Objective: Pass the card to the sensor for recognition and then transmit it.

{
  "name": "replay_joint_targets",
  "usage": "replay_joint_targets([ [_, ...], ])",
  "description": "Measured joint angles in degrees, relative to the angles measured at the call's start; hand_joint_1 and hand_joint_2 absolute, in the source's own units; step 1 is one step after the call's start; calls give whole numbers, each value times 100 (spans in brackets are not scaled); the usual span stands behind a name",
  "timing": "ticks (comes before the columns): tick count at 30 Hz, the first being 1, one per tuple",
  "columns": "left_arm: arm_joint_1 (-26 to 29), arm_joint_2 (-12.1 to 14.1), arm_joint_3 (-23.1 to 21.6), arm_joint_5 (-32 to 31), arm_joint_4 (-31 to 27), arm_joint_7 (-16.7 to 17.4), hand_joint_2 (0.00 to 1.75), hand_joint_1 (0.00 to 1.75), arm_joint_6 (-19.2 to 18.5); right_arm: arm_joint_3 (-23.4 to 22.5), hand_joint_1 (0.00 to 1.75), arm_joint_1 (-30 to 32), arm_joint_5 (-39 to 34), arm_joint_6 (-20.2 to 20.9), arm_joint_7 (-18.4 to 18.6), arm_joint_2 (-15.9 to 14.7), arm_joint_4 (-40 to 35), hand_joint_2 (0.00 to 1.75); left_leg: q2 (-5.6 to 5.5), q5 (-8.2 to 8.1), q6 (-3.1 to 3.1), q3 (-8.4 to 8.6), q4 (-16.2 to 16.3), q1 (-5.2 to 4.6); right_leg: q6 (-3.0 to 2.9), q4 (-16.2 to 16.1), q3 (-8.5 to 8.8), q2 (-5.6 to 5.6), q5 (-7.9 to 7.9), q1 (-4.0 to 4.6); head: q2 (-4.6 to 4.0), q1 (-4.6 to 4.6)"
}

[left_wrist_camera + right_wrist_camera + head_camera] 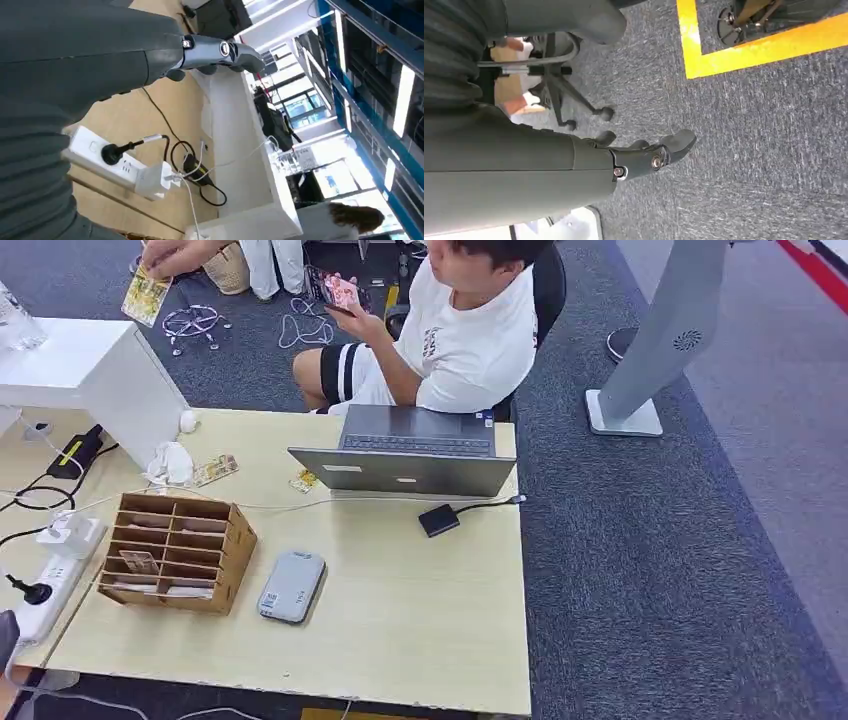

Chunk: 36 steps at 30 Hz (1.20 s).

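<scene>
Both hands (215, 52) (649, 155) empty, fingers loosely apart

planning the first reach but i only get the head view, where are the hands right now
Observer: The left hand holds nothing; it is raised over the desk end with the power strip.
Operator: and the right one
Observer: The right hand holds nothing and hangs over grey carpet.
Operator: anything near it on the floor
Observer: A chair's wheeled base stands on that carpet, and a yellow floor line runs further off.
</scene>
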Motion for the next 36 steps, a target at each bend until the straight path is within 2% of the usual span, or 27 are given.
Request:
replay_joint_targets([
  [4, -128, 299, -356, -645, -24, 236, 175, 0, 236, 204, 0, -20, 90, -4, 61, 24, 11, 175, 0, 0, 0, 0, 0, 0, 0, 0, -2, 0, 0, 0, 0, -2],
  [13, -766, 761, -1279, -2006, 103, 824, 175, 0, 632, 658, 0, -73, 243, -4, 177, 70, 15, 175, 1, 1, 0, 1, 0, -1, 0, 0, -1, 2, 2, 0, 0, 0],
  [36, -2419, 2074, -3522, -5207, 1197, 2371, 175, 0, 1475, 2002, 0, -192, 913, 210, 601, 103, 48, 175, 3, 8, -4, 0, 1, 0, -4, 4, -5, 6, 7, 0, 0, -2],
])
